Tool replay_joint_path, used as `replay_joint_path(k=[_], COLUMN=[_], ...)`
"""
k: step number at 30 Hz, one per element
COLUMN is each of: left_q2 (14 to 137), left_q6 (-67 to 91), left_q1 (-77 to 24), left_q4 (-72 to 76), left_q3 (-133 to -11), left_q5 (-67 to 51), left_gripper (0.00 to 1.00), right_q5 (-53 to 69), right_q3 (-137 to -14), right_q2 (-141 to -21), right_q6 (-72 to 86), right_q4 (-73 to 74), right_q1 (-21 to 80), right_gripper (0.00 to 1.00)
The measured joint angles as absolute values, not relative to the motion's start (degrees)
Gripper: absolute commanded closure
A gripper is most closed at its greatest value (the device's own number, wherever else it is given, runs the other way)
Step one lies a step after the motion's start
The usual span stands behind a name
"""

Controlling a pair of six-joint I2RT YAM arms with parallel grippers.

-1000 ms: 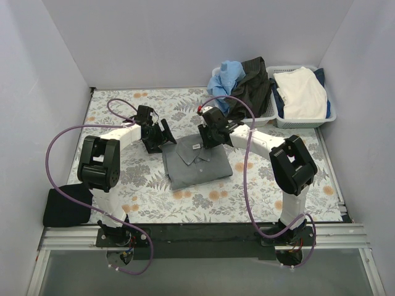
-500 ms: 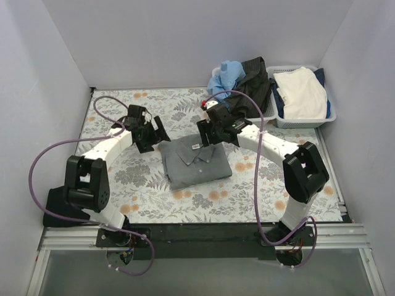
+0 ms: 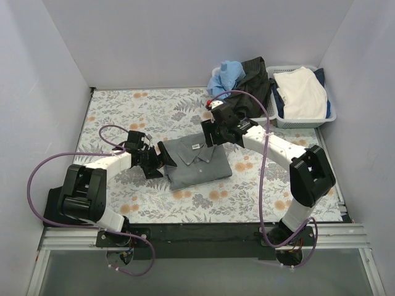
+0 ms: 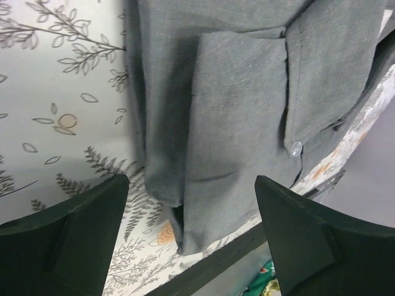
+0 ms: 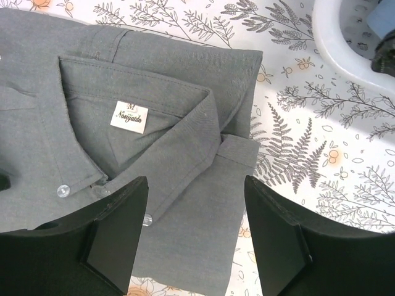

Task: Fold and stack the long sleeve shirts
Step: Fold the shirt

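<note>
The mid-grey long sleeve shirt (image 3: pixel 199 162) lies folded in a neat rectangle at the table's centre, collar and label up. My left gripper (image 3: pixel 165 158) is open and empty, low at the shirt's left edge. The left wrist view shows that edge (image 4: pixel 241 98) between its spread fingers (image 4: pixel 65 243). My right gripper (image 3: pixel 210 132) is open and empty, hovering over the shirt's far collar end (image 5: pixel 154 123). A black cloth (image 3: pixel 60 208) lies folded at the near left corner, partly hidden by the left arm.
Two white lattice baskets stand at the back right. One (image 3: pixel 264 115) holds blue and black garments. The other (image 3: pixel 330 116) holds a white garment. The table has a floral cover (image 3: pixel 271 191). Purple cables loop beside both arms.
My left gripper has swung from behind the shirt's far left corner nearer, down to its left edge. My right gripper has risen slightly and opened wider. The shirt has not moved.
</note>
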State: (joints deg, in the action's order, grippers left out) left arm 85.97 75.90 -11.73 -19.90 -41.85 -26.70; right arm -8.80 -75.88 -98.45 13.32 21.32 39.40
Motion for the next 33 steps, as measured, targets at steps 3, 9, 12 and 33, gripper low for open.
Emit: replay_joint_path(k=[3,9,12,33], left_q2=[87.4,92.3,94.8,104.3], left_q6=[77.3,79.0,78.6,63.3], left_q1=[-11.8,-13.1,-13.7,-10.0], left_q4=[-17.7,-15.4,-16.0,-46.1], left_q3=[-41.8,-43.8,-45.3,-70.6], left_q5=[-28.1,-28.4,-26.4,27.4], left_gripper=[0.26,0.79,1.0,0.72], right_q5=[-8.8,-8.4,-8.2,-4.8], right_q3=[-75.2,-74.7,-74.3,-74.1], right_q2=[-97.1,-95.9,-95.9,-95.9], right_q6=[13.3,13.3,13.1,12.0], right_q4=[21.5,21.7,21.8,22.2], right_q1=[39.0,38.4,38.2,35.2], right_gripper=[0.28,0.29,0.29,0.3])
